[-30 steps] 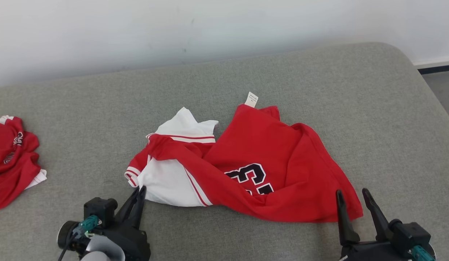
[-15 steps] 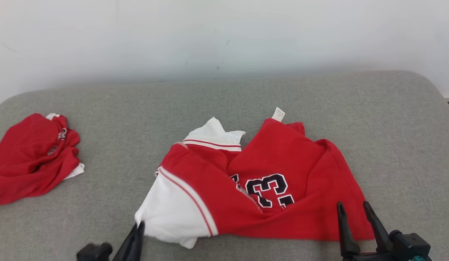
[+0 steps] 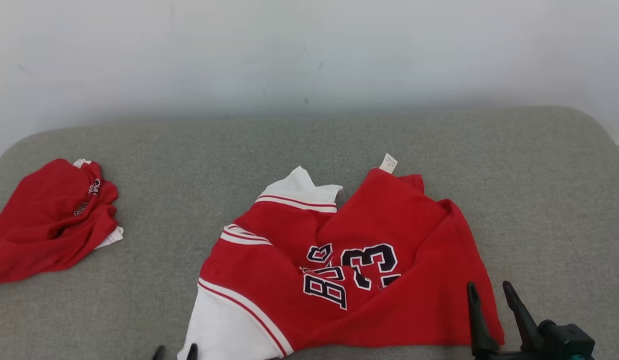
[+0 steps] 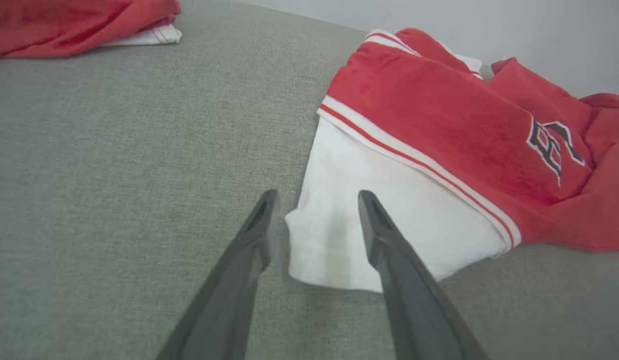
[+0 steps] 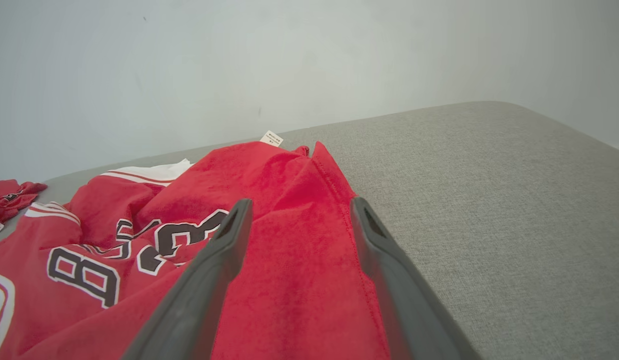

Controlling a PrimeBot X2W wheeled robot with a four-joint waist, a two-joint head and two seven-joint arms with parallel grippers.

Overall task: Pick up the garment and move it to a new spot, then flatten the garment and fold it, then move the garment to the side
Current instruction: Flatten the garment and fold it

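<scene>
The garment (image 3: 339,260), a red jersey with white panels and dark "3" lettering, lies partly spread on the grey padded surface (image 3: 439,140). My left gripper (image 3: 175,351) shows as two fingertips at the bottom edge, by the jersey's near white corner. In the left wrist view the left gripper (image 4: 317,195) is open, and the garment's (image 4: 414,150) white corner lies loose between its fingers. My right gripper (image 3: 488,286) stands open at the jersey's near right hem. In the right wrist view the right gripper's (image 5: 300,201) fingers straddle the garment's (image 5: 269,180) red cloth without pinching it.
A second red garment (image 3: 49,220) lies bunched at the surface's far left, also seen as the red heap (image 4: 79,25) in the left wrist view. A white wall (image 3: 309,50) runs behind. The surface's rounded right corner is at the back.
My left gripper pulled the white corner toward the near edge, spreading the jersey so more lettering shows, then opened and let go. The head camera shifted. The right gripper stayed open.
</scene>
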